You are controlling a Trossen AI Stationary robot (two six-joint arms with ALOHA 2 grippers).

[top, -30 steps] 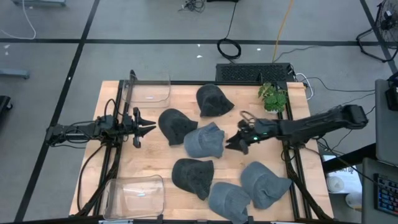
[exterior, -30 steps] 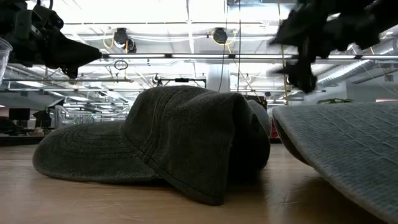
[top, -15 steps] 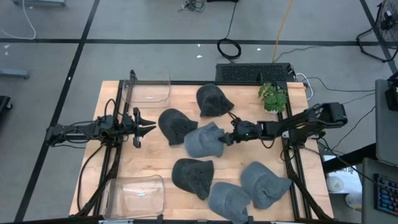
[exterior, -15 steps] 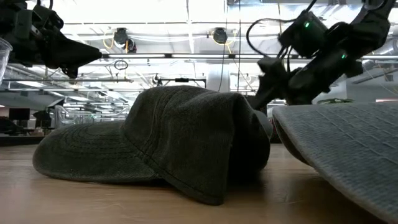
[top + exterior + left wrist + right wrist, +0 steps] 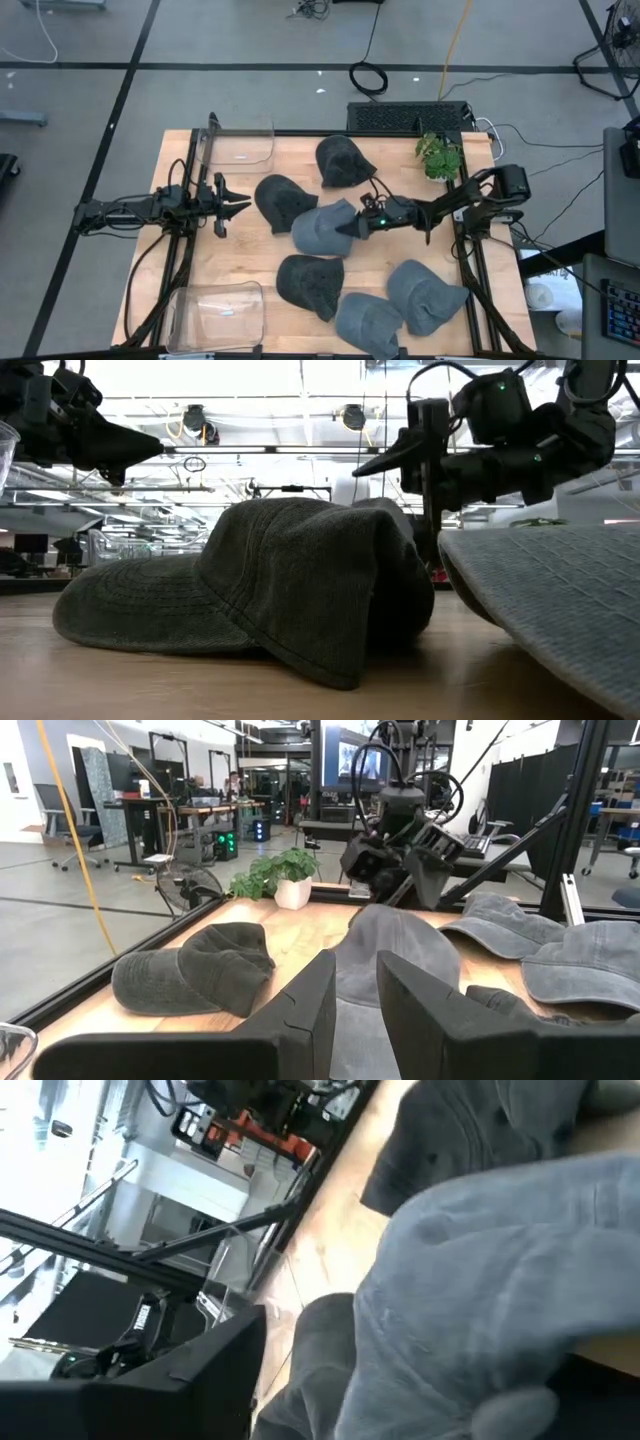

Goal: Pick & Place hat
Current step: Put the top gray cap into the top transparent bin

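Reaching for the light grey hat at the table's middle

The right gripper (image 5: 350, 226), fingers spread, sits at the hat's (image 5: 325, 228) right edge, holding nothing yet; next it likely must close on the fabric and lift. The left gripper (image 5: 237, 206) waits at the table's (image 5: 250, 250) left edge, fingers narrowly parted, empty. Count: six hats, two clear bins, one potted plant (image 5: 438, 156) at the back right corner.

A robotics lab or workshop is showing here: a wooden bench (image 5: 250, 255) standing on a taped concrete floor (image 5: 250, 90), cables (image 5: 368, 76) trailing, desks with monitors (image 5: 362, 762) and equipment racks sitting beyond.
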